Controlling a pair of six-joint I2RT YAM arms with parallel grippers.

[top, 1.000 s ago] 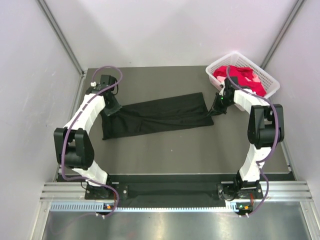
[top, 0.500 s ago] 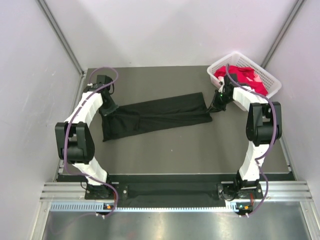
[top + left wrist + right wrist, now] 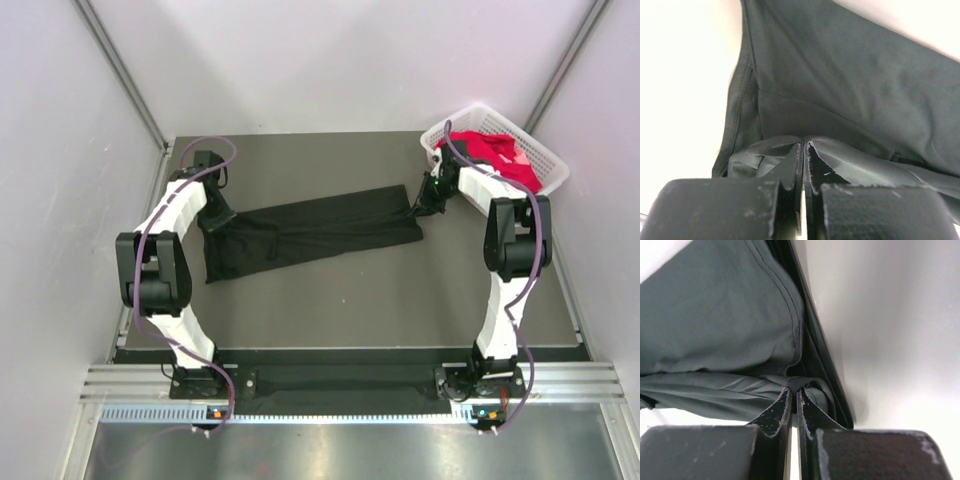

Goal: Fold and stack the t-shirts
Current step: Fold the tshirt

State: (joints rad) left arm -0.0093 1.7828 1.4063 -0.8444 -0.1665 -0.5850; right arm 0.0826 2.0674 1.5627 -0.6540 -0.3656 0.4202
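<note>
The black t-shirt (image 3: 310,230) is pinched shut at opposite edges by the left end effector (image 3: 215,224) and right end effector (image 3: 418,207). Bare surface (image 3: 350,300) is seen nearward, and a basket (image 3: 548,165) just behind the right one.

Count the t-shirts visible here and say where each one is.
2 clearly. A large black fabric t-shirt lies stretched across the table. A bright red fabric t-shirt sits bunched in the white plastic lattice basket; others may be hidden beneath it.
</note>
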